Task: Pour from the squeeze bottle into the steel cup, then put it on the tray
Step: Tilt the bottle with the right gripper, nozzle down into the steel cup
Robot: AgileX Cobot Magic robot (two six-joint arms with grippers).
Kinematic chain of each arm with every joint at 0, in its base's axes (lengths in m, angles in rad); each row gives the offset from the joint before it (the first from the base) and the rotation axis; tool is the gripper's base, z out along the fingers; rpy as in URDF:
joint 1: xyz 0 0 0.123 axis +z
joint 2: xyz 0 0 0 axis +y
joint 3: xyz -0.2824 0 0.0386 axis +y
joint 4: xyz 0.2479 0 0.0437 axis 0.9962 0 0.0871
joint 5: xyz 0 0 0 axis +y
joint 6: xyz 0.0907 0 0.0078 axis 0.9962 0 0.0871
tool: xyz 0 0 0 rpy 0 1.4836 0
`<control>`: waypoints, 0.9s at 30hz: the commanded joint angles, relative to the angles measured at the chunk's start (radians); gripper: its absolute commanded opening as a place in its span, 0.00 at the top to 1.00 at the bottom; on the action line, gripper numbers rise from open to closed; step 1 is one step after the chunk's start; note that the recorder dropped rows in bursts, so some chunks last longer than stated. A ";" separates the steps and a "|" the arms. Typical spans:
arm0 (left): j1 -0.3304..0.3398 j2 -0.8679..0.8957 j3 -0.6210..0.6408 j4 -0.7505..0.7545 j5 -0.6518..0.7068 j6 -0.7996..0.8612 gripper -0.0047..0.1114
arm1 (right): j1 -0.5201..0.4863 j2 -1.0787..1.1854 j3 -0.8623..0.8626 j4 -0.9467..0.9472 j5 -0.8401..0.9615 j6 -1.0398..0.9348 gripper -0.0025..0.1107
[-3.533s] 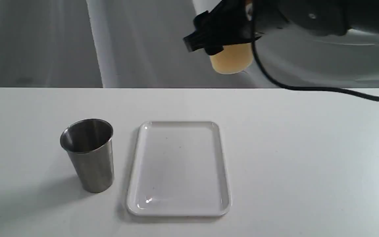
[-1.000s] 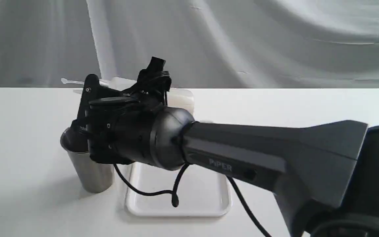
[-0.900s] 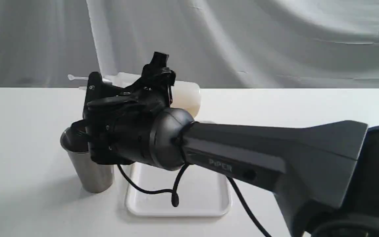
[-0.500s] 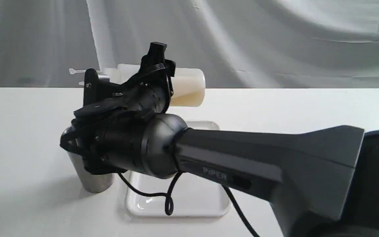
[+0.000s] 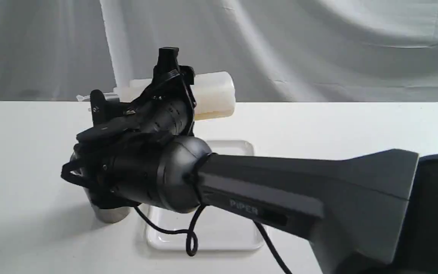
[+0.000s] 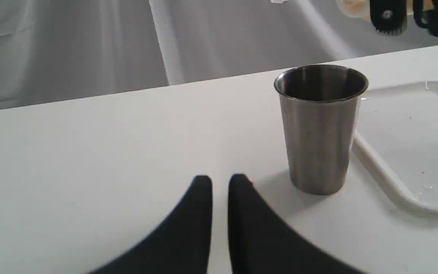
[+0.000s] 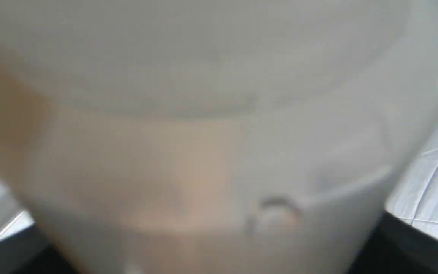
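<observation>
right gripper (image 5: pixel 124 96) clamping squeeze bottle (image 5: pixel 213 93) sideways, seemingly above steel cup (image 6: pixel 319 129), tray (image 6: pixel 378 167) just beside, left gripper (image 6: pixel 220 182) closed, empty

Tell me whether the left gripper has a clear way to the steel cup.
Probably yes, from the side: only bare table lies between the left gripper and the steel cup. From above, no: the right gripper holds the squeeze bottle over it.

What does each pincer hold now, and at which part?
The right pincer holds the squeeze bottle around the middle of its body, with the base end free. The left pincer holds nothing.
</observation>
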 commanded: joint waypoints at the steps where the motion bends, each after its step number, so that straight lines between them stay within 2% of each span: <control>1: -0.003 -0.005 0.004 0.001 -0.007 -0.002 0.89 | 0.009 -0.008 -0.006 -0.044 0.027 -0.033 0.62; 11: -0.003 -0.005 0.004 0.001 -0.007 -0.002 0.89 | 0.016 0.003 0.032 -0.045 0.043 -0.136 0.62; 27: -0.003 -0.005 0.004 0.001 -0.007 -0.002 0.89 | 0.016 0.003 0.035 -0.122 0.047 -0.150 0.62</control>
